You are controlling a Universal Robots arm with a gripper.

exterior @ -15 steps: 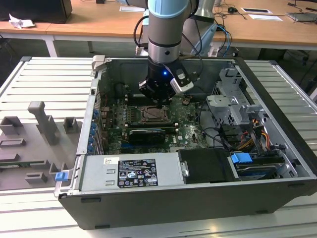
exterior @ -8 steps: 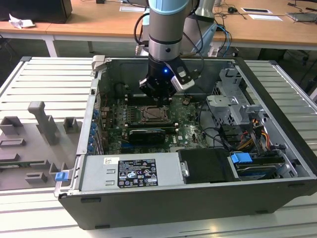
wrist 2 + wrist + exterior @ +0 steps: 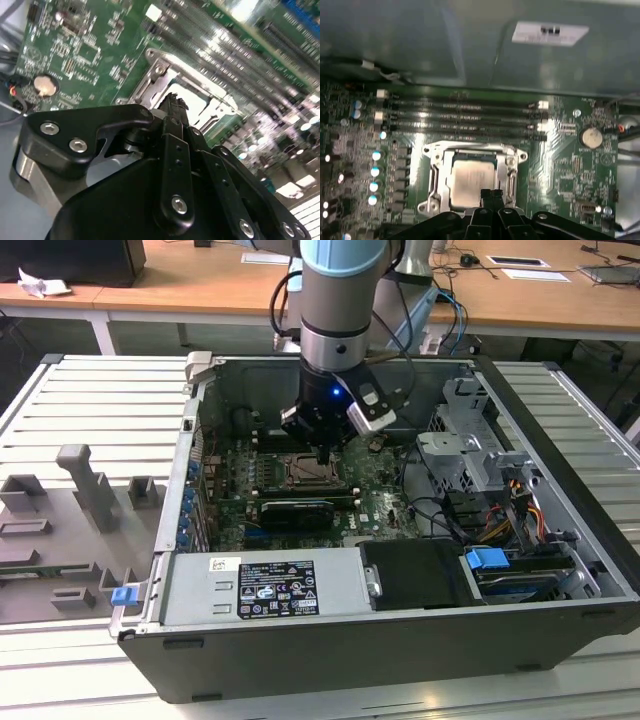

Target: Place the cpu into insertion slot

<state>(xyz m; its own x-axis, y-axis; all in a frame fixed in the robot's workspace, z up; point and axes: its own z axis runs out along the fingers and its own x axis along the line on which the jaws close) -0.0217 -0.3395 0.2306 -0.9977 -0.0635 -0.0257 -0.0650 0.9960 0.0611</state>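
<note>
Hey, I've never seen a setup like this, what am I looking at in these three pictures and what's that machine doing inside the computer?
This is a robot arm reaching down into an open computer case. The exterior view is taken by a camera standing off the arm, so it shows the whole scene. The two wrist views come from cameras riding on the arm, looking past its black claw at the green motherboard.

In the first wrist view, the cpu, a pale silver square chip, lies inside the insertion slot, a socket with a shiny metal frame. The claw's tips sit closed together at the chip's edge. Whether they touch it, I cannot tell. Beside the socket run long memory slots.
</note>
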